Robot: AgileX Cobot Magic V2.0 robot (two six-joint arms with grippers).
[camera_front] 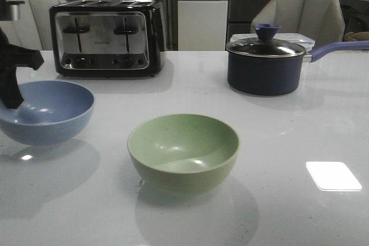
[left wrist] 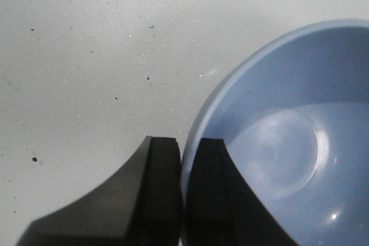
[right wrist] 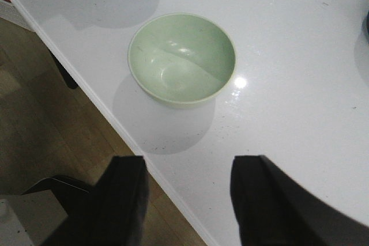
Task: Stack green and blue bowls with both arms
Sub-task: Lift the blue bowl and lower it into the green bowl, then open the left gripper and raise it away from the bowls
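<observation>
The dusty blue bowl [camera_front: 45, 112] sits at the table's left. My left gripper [camera_front: 12, 97] is shut on its near-left rim, one finger inside the bowl and one outside, as the left wrist view shows for the gripper [left wrist: 183, 142] and the bowl [left wrist: 288, 142]. I cannot tell whether the bowl rests on the table or hangs just above it. The sage green bowl [camera_front: 183, 150] stands upright and empty at the middle front. My right gripper [right wrist: 187, 168] is open and empty over the table's front edge, short of the green bowl [right wrist: 181, 59]. It is out of the front view.
A black and chrome toaster [camera_front: 107, 37] stands at the back left. A dark navy lidded saucepan [camera_front: 265, 64] with a long handle stands at the back right. The white table's front edge [right wrist: 115, 122] runs just ahead of the right fingers, with wooden floor below.
</observation>
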